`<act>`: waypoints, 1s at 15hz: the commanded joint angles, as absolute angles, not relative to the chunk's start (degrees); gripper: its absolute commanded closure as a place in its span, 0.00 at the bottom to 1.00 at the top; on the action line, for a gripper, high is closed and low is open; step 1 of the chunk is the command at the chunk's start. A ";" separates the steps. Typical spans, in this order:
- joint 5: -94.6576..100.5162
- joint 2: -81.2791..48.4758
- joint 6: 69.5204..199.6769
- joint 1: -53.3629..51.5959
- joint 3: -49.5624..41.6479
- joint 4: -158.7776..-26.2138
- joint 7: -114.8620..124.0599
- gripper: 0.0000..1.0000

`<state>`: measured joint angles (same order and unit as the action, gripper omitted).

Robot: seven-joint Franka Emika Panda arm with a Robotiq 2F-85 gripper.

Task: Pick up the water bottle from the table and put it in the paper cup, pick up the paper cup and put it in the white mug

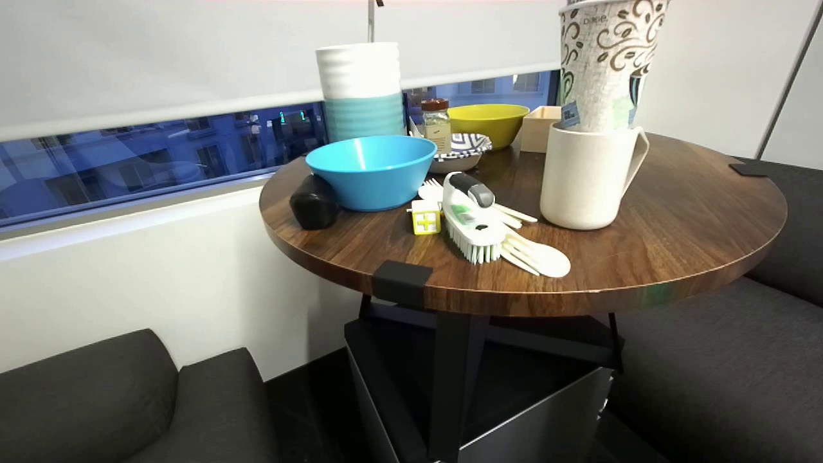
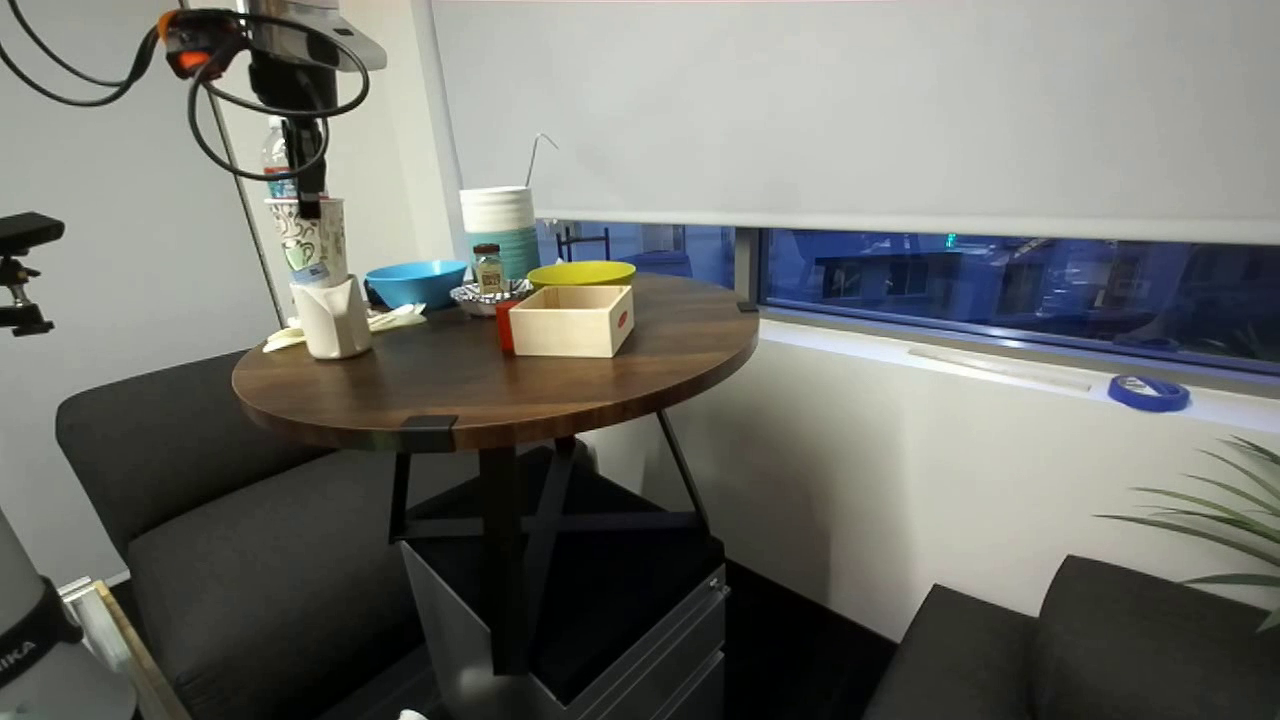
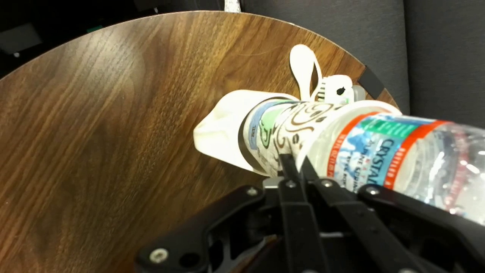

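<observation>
Gripper (image 3: 301, 166) on paper cup (image 3: 293, 125), base hidden

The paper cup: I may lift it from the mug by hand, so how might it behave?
The paper cup would probably give when squeezed, as its wall looks thin. With the water bottle rising well above its rim, it could be top-heavy. While its lower part sits inside the white mug, tipping seems less likely.

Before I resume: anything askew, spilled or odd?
Yes: the cup juts high out of the mug, with the bottle standing in the cup, which looks top-heavy and might tip. No spill visible.
</observation>
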<state>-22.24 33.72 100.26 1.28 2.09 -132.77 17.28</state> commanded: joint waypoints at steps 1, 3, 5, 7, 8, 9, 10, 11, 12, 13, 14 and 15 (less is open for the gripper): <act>-23.83 33.30 100.21 1.00 1.96 -132.58 16.94 0.99; -23.79 33.06 100.26 1.02 1.99 -132.72 17.01 0.99; -23.80 32.86 100.29 1.05 1.96 -132.64 17.03 0.93; -23.87 32.78 100.35 1.03 1.94 -132.58 17.03 0.90; -23.91 32.78 100.36 1.03 1.95 -132.51 17.05 0.79; -23.96 32.77 100.40 1.04 1.94 -132.50 17.06 0.66; -24.01 32.78 100.43 1.05 1.93 -132.47 17.10 0.59; -24.00 32.79 100.46 1.09 1.91 -132.46 17.14 0.53; -23.95 32.85 100.48 1.13 1.88 -132.45 17.15 0.47; -23.84 32.94 100.50 1.21 1.87 -132.44 17.22 0.39; -23.78 33.11 100.53 1.31 1.79 -132.37 17.29 0.33; -23.54 33.27 100.59 1.47 1.75 -132.29 17.38 0.25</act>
<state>-22.37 32.89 100.46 1.30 2.00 -133.10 17.29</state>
